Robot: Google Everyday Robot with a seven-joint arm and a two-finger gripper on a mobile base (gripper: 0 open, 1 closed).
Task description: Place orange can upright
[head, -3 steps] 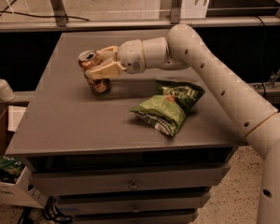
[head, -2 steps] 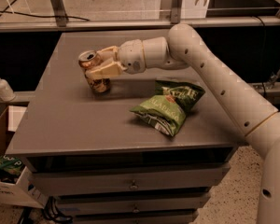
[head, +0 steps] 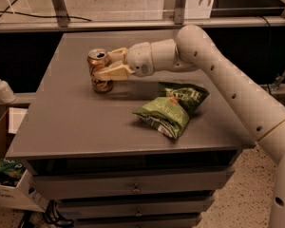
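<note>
Fingers (head: 118,71) are opening around the orange can (head: 100,83), one on the far side of the can body and one on the near side, with the can unclamped between them. The gripper (head: 104,64) sits over the back-left quarter of the counter (head: 61,122), and the arm (head: 228,80) reaches in from the right edge.

The can is upright or very close to it, silver pull-tab end up. Its base is down at the counter surface with a shadow under it; can't tell if it's actually touching. It's nearer the back edge than the front, a bit in from the left edge.

Count on the counter:
- 1 can
- 1 green chip bag, right of centre. It lies flat, well apart from the can.

Containers:
- Can: top looks sealed, contents not visible.
- Drawers (head: 133,186) under the counter: 3 fronts visible, all shut, the lowest cut off.
- Cardboard box (head: 4,175) on the floor past the left edge: open, something green inside, can't tell what.

One pump bottle (head: 1,87) stands on a ledge left of the counter.
</note>
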